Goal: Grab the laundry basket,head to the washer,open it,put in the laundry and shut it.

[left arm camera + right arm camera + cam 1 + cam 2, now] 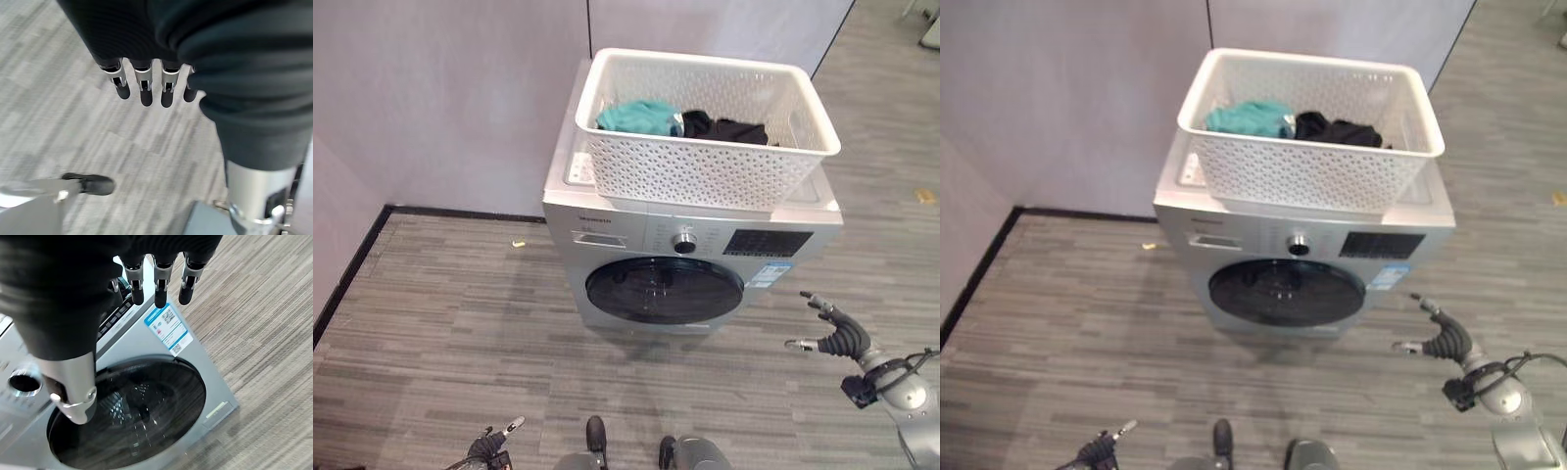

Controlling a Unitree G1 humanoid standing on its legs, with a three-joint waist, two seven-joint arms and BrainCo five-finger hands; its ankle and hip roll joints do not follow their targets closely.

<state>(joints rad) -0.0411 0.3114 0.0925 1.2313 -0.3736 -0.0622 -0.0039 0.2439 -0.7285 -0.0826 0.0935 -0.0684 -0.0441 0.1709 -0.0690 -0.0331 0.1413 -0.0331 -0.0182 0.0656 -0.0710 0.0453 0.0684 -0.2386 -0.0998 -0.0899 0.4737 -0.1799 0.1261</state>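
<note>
Right hand (837, 333) hung open and empty in front of the washer (690, 257), low and to its right.

Its fingers (159, 286) were straight, apart from the closed dark round door (132, 413). The white laundry basket (705, 166) sat on top of the washer, holding teal cloth (639, 117) and black cloth (724, 127). Left hand (491, 444) hung low over the grey floor (440, 323), fingers relaxed, holding nothing.

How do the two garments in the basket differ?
The teal garment lies bunched at the robot's-left end of the white perforated plastic laundry basket; the black garment lies flatter, nearer the middle. They touch, and both sit loose in the basket on the silver washer.
</note>
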